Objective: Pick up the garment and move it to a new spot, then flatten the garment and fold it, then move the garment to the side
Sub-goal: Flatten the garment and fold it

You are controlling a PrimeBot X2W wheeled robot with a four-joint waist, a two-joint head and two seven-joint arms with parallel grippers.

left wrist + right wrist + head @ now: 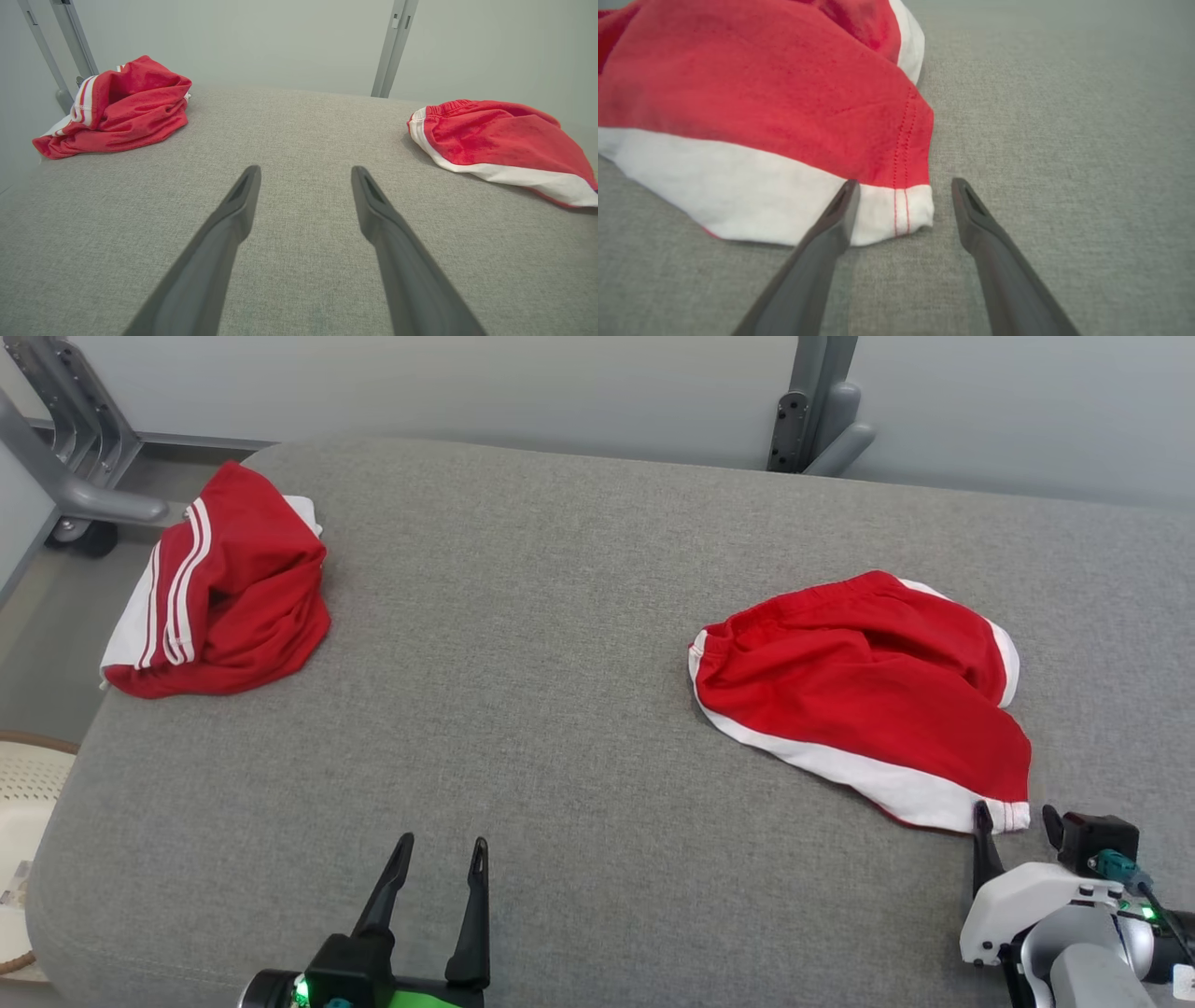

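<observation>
Two red garments (219, 588) (859, 691) lie on one pad (523, 709).

Bright, even light; soft shadows.

Grey padded surface (560, 616) — red white-striped bundle (224, 593) far left, red-and-white garment (859, 695) right, well apart
</observation>
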